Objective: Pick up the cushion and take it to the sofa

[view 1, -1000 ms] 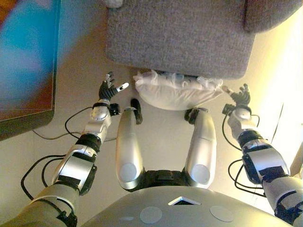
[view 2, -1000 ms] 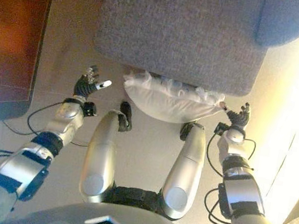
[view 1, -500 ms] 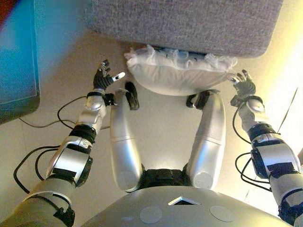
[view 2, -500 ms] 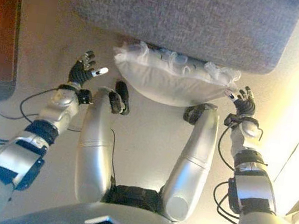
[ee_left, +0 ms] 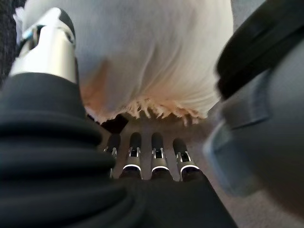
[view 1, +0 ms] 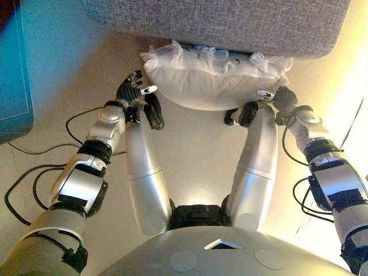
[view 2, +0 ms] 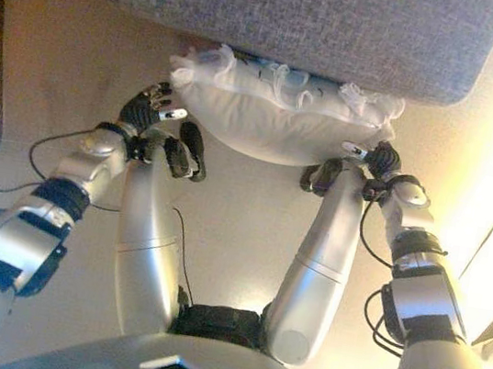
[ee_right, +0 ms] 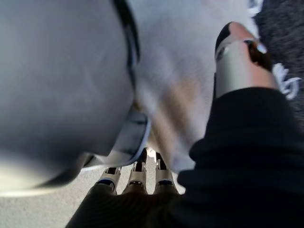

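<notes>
The left hand [view 1: 131,91] has moved in from the side and now touches the white cushion's [view 1: 215,77] left end, fingers straight beside it. The cushion lies mid-frame on the floor against the grey sofa [view 1: 230,23]. The right hand [view 1: 282,98] has closed in too, fingers straight below. A lift does not look ready yet.

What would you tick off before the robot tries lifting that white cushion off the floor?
1. Cushion in reach, on the floor against the sofa: ok.
2. Left hand at the cushion's left end: ok.
3. Right hand at its right end: ok.
4. Left fingers under the edge: not ok yet, still outside the frill.
5. Right fingers under the edge: cannot tell, tips hidden.
6. Firm grip on both sides: not ok yet.
</notes>
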